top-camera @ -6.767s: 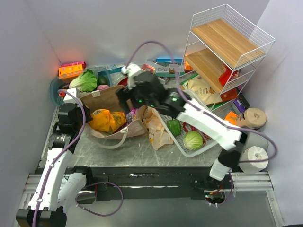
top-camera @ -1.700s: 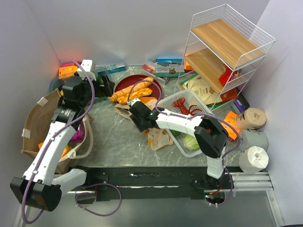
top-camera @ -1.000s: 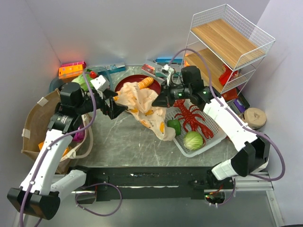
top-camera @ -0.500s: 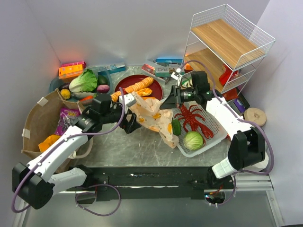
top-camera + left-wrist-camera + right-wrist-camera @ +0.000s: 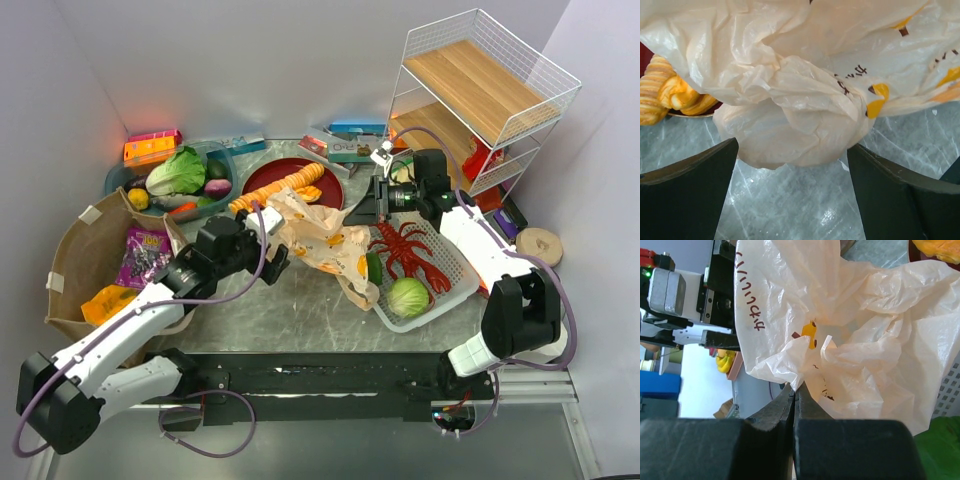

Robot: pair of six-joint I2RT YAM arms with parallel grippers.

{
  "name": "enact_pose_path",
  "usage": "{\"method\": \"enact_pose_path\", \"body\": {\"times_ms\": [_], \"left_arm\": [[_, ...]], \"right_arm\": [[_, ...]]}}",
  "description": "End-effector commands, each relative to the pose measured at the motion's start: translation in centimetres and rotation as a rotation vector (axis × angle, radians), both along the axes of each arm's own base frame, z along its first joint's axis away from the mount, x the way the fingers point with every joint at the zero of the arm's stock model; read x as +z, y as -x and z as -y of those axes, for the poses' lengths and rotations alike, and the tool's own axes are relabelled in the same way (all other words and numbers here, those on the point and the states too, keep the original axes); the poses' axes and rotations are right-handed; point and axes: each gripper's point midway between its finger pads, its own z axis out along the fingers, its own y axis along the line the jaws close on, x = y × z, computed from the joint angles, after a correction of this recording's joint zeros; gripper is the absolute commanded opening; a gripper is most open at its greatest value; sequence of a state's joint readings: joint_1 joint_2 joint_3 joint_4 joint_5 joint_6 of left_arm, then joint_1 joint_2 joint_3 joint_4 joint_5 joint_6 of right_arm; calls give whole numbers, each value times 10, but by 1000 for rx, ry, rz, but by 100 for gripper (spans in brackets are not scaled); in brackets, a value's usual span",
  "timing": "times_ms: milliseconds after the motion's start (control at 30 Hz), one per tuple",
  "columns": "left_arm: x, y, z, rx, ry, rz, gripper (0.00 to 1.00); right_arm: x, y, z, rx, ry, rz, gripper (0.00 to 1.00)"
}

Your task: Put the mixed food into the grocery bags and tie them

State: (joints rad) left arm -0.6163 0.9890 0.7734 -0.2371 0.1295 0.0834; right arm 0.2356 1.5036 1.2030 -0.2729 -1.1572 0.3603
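Plastic bag was just left of the white basket, crumpled and partly lifted off the surface. Its lower right end drooped onto the basket's left edge.

Right gripper was at the basket's far left corner, on the right edge of the bag. In the right wrist view the right gripper was fully closed, with a fold of the bag's thin film pinched at the fingertips and the rest of the bag spreading away from it.

Left gripper was on the bag's far side from the basket, at its left end. In the left wrist view the left gripper was wide open, with a rounded bulge of the bag sitting between the fingers. The film came close to both fingers, but I could not tell whether it touched them. The surface showed under the bulge.

Paper bag was well left of the basket, mouth open, with a purple packet and an orange packet inside.

Cabbage and green pepper were in the basket, beside a red lobster.

Lettuce was far left of the basket, toward the back wall. Red plate was behind the bag, left of the basket.
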Motion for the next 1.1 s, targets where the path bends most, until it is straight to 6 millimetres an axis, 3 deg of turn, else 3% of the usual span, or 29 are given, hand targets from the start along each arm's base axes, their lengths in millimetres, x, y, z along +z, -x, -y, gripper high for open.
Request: {"method": "enact_pose_path", "body": {"times_ms": [0, 67, 133, 167, 233, 267, 367, 467, 533, 567, 633, 667, 700, 767, 900, 933, 1067], "left_arm": [[0, -11, 15, 1, 41, -21, 96], [-7, -13, 25, -25, 39, -68, 96], [-6, -13, 29, -37, 40, -102, 72], [-8, -11, 31, -50, 38, -120, 53], [-4, -5, 33, -70, 41, -154, 36], [-2, 2, 37, -73, 72, -201, 21], [14, 20, 41, -75, 147, -299, 1], [46, 47, 46, -120, 281, -384, 1], [60, 57, 43, -128, 378, -475, 1], [66, 52, 33, -99, 427, -499, 1], [68, 61, 27, -107, 523, -637, 1], [68, 52, 15, -70, 571, -661, 1], [63, 61, 13, -89, 614, -748, 1], [56, 58, 5, -66, 665, -783, 1], [50, 59, 0, -42, 732, -897, 1], [48, 58, -1, -31, 739, -919, 1], [46, 50, -10, 44, 750, -938, 1]], "right_arm": [[12, 2, 0, 15, -34, 39, 0], [11, 1, 1, 6, -24, 48, 0], [10, 0, 2, -10, -7, 48, 0], [9, -2, 3, -27, 6, 64, 0], [8, -5, 3, -51, 25, 67, 0], [10, -6, 3, -57, 35, 85, 0], [9, -13, 0, -103, 109, 125, 0], [7, -24, -10, -127, 159, 148, 0], [6, -31, -16, -140, 173, 157, 7], [1, -33, -19, -135, 186, 149, 17], [5, -34, -24, -133, 199, 178, 40], [12, -33, -26, -130, 189, 205, 63], [15, -31, -26, -129, 183, 221, 73], [27, -26, -21, -167, 178, 267, 92], [51, -32, 10, -358, 266, 400, 99], [72, -22, 19, -401, 250, 473, 99], [97, 4, 27, -468, 267, 615, 88]]}}
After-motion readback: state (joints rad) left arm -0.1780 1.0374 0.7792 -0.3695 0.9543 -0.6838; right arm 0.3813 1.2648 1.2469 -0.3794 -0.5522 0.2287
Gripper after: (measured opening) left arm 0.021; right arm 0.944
